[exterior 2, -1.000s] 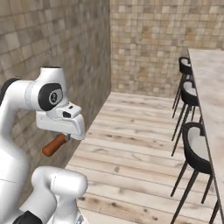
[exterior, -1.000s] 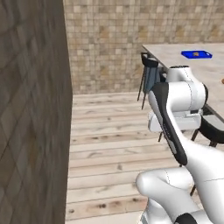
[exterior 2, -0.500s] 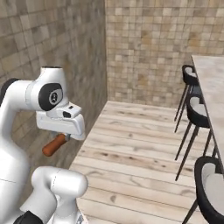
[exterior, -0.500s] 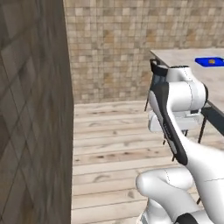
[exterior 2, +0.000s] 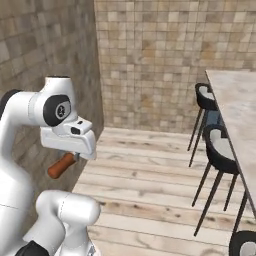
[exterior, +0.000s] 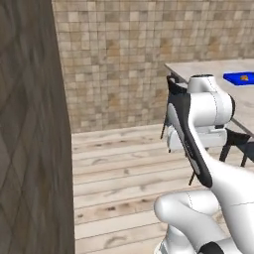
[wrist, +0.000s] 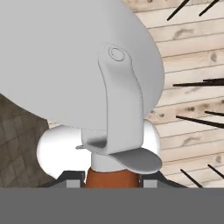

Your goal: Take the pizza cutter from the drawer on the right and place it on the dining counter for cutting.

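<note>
My gripper (wrist: 112, 181) is shut on the pizza cutter's reddish-brown handle (wrist: 111, 178). The round silver-grey wheel blade (wrist: 65, 61) stands right in front of the hand camera, with its grey fork arm (wrist: 120, 109) over the hub. In the right base view the pizza cutter's handle (exterior 2: 61, 165) sticks out down and to the left from under the gripper (exterior 2: 75, 154), held close to the arm, high above the floor. The beige marbled dining counter (exterior 2: 240, 115) (exterior: 213, 69) lies off to the right. The drawer is out of view.
Black bar stools (exterior 2: 220, 147) (exterior: 233, 141) line the counter's near side. A blue object (exterior: 239, 78) lies on the counter top. A dark tiled wall (exterior: 30, 149) stands close on the left, a beige tiled wall (exterior 2: 150, 60) behind. Wooden plank floor (exterior 2: 145, 175) stretches ahead.
The whole picture has shifted in both base views, so the camera has moved with the base; the stools and counter now look nearer. The arm holds the same pose, still gripping the cutter.
</note>
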